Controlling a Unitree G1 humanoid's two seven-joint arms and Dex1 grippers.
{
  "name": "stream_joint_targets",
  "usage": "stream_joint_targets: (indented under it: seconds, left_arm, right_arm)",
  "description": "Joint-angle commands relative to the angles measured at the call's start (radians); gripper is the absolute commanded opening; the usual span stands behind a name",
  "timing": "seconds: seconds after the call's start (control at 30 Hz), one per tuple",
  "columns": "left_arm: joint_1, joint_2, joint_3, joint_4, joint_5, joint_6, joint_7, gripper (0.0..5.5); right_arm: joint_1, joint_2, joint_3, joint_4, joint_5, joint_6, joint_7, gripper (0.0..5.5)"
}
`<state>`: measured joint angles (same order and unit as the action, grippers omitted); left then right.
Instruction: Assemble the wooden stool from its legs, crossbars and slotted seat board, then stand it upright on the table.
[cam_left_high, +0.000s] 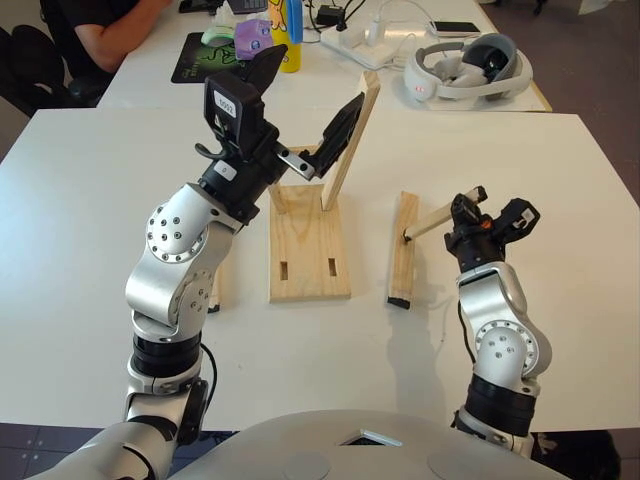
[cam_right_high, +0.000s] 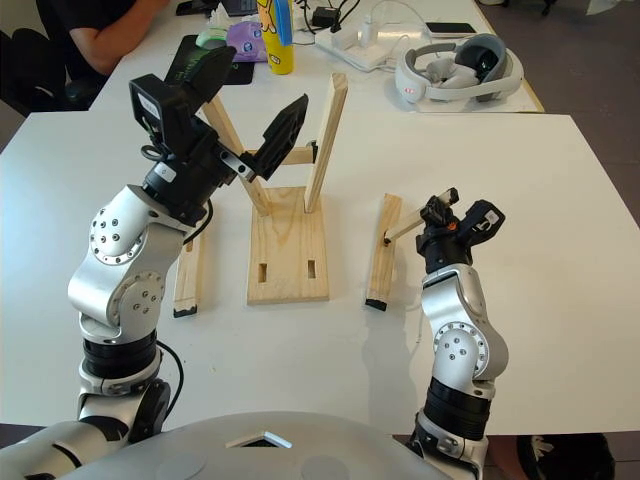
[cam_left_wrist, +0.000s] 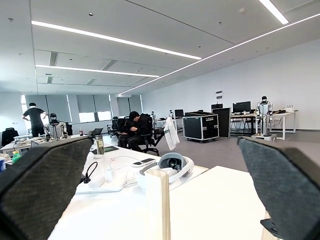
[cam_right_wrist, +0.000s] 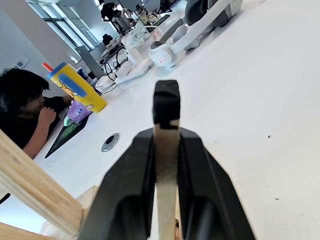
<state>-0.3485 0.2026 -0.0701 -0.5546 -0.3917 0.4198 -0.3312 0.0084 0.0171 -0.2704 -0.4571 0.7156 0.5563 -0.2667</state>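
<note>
One seat board (cam_right_high: 288, 250) lies at the frame's centre, with two slots (cam_right_high: 261, 270) in its lower end. Legs number four: an upright leg (cam_right_high: 328, 140) and a tilted leg (cam_right_high: 256, 192) stand at the board's upper end, and a left leg (cam_right_high: 186, 275) and a right leg (cam_right_high: 381, 250) lie flat on either side. Crossbars number two: a high crossbar (cam_right_high: 295, 155) between the standing pair, and a low crossbar (cam_right_high: 403, 230) touching the right leg. Grippers, two: left gripper (cam_right_high: 262, 80), right gripper (cam_right_high: 442, 205). Along the top edge: one headset (cam_right_high: 455, 65), one bottle (cam_right_high: 278, 40), one power strip (cam_right_high: 350, 45), one phone (cam_right_high: 455, 27).
</note>
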Motion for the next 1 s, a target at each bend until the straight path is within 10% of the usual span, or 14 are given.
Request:
stream_joint_targets:
  seconds: [0.03,1.0]
  left_arm:
    - [-0.013,0.005,-0.004,0.012,-0.004,0.003,-0.011,5.4]
    - [-0.042,0.008,-0.004,0.036,-0.015,0.013,-0.053,5.4]
  right_arm:
    - [-0.001,0.01,-0.002,0.021,-0.015,-0.019,0.013,0.41]
    - [0.034,0.061,0.038,0.028,-0.111,-0.082,0.022,0.41]
